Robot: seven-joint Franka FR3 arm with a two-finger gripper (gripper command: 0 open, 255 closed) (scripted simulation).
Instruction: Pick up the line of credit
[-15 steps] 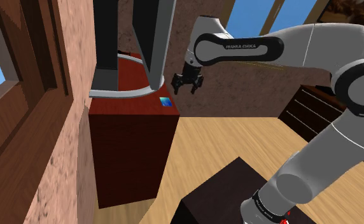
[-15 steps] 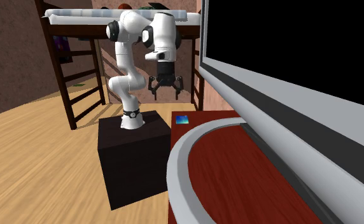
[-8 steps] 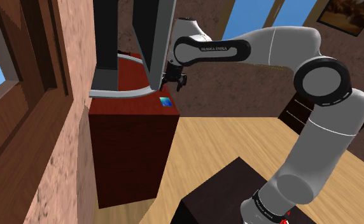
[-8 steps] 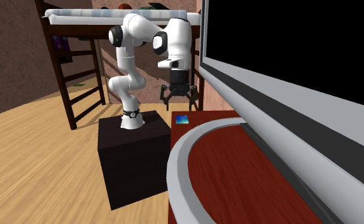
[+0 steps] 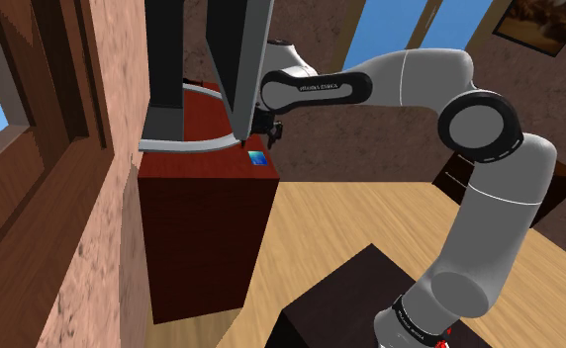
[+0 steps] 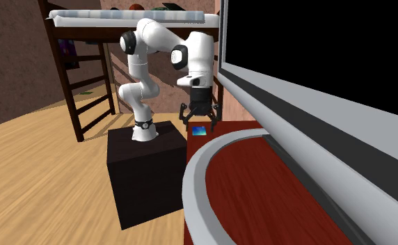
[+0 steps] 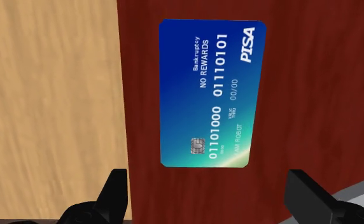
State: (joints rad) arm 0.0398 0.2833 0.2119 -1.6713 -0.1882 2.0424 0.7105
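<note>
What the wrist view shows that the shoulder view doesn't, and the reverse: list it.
Wrist view: the card's print, PISA and NO REWARDS, and its chip. Shoulder view: the white arm, the big screen, the window frame, the stand. Both: the blue card on the red-brown cabinet, the gripper over it, wood floor beside.

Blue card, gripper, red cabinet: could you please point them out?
blue card [image 7: 212, 95], wrist view, its middle
gripper [image 6: 200, 125], second exterior view, between its fingers
red cabinet [image 5: 202, 227], shoulder view, side panel

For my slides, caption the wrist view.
Open claw poised above a blue card lying flat on a red-brown cabinet.
</note>
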